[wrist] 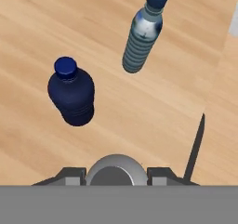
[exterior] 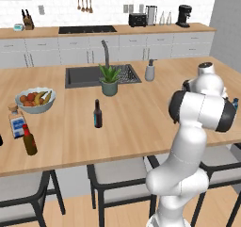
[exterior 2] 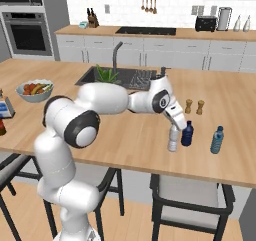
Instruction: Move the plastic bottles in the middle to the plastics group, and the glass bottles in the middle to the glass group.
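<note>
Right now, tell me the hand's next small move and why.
Probably open the hand and lift straight up. The clear water bottle already stands on the counter beside the dark-blue bottle, near the light-blue bottle, so it appears delivered.

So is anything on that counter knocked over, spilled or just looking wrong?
Nothing stands out. The clear water bottle stands upright at the gripper, beside the dark-blue bottle and the light-blue bottle, both upright too. The near-black bottle stands alone mid-counter, and the brown bottle stands by the flat labelled bottle.
</note>
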{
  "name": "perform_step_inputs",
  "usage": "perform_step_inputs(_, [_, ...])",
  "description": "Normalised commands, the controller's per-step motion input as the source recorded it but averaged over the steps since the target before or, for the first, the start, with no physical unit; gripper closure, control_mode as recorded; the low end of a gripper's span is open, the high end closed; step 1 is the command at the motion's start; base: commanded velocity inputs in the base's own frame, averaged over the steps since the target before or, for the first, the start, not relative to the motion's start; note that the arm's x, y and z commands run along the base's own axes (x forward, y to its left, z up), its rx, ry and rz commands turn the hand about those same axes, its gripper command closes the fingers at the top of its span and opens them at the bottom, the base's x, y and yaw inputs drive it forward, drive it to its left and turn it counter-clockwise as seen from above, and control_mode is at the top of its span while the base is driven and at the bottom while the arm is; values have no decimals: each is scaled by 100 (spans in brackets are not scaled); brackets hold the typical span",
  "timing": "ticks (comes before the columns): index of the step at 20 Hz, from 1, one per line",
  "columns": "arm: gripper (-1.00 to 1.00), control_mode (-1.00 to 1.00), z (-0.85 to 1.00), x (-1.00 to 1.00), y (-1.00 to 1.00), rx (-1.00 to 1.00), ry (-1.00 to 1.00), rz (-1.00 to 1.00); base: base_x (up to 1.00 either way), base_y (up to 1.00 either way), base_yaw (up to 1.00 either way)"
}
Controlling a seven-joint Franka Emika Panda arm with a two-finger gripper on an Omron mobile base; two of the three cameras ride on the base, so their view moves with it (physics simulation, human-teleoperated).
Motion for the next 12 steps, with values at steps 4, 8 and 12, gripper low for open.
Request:
perform_step_inputs(4, [100, -100, -16, 0, -17, 0, 0, 0, 0, 0, 0])
perform_step_inputs(8, [100, -100, -11, 0, -18, 0, 0, 0, 0, 0, 0])
perform_step_inputs(12, [100, -100, -12, 3, -16, 0, 0, 0, 0, 0, 0])
